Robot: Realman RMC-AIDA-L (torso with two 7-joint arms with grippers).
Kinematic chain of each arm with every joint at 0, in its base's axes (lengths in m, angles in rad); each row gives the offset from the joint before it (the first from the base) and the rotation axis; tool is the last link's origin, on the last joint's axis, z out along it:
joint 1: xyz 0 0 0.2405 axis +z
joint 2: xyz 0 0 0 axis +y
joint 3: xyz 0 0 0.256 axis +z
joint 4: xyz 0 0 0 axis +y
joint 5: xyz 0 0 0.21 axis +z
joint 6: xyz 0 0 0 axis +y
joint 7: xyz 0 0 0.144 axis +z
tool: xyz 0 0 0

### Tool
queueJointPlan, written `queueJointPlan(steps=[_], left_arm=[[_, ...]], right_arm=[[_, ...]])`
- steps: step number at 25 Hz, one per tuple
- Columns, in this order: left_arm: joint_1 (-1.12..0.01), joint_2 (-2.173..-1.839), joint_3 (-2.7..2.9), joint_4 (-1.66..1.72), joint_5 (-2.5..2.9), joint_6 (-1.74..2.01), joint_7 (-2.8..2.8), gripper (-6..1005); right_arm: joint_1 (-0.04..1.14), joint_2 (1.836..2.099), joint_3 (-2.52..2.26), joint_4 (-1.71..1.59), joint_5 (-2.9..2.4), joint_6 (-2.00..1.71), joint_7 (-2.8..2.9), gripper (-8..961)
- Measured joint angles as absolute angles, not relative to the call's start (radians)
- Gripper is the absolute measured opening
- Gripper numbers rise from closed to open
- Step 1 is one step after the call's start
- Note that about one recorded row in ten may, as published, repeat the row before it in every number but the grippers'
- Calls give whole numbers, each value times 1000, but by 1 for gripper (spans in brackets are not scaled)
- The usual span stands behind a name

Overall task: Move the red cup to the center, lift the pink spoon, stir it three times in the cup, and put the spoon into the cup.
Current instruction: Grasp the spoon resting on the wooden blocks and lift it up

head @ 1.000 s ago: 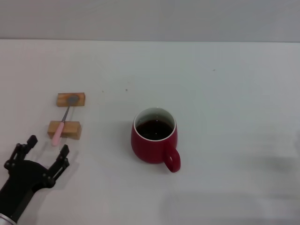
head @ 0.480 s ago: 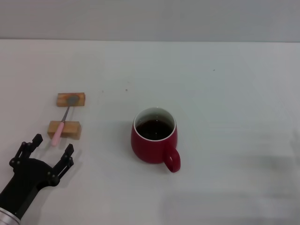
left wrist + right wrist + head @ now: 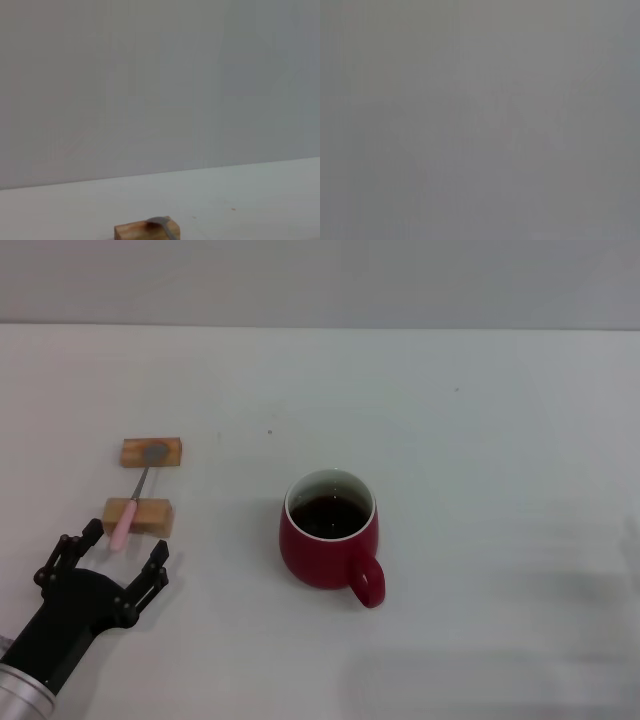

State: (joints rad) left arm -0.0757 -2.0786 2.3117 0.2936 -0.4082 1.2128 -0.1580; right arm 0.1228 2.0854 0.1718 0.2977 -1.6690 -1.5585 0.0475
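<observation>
With the rounded dark-red ceramic mug (image 3: 329, 539) centred, your left gripper (image 3: 104, 553), fingers wide, nears the pale pink-handled spoon (image 3: 134, 502); close on its handle.

I see a plain white table (image 3: 480, 420) running back to a grey wall. Directly on it stand the red cup (image 3: 328, 540), near the middle with its handle toward me and dark liquid inside, and two small wooden blocks (image 3: 138, 516) well to its left, one behind the other. The pink spoon (image 3: 133, 502) bridges those blocks rather than touching the tabletop.
</observation>
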Motion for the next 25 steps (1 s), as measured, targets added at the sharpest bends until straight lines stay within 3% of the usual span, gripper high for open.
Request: queueJointPlan(steps=[25], left_arm=[[-84,-2079,2312,304,-408,1191,-158,744]], right_arm=[[123,2085,160,294,-1669,-1564,48,744]])
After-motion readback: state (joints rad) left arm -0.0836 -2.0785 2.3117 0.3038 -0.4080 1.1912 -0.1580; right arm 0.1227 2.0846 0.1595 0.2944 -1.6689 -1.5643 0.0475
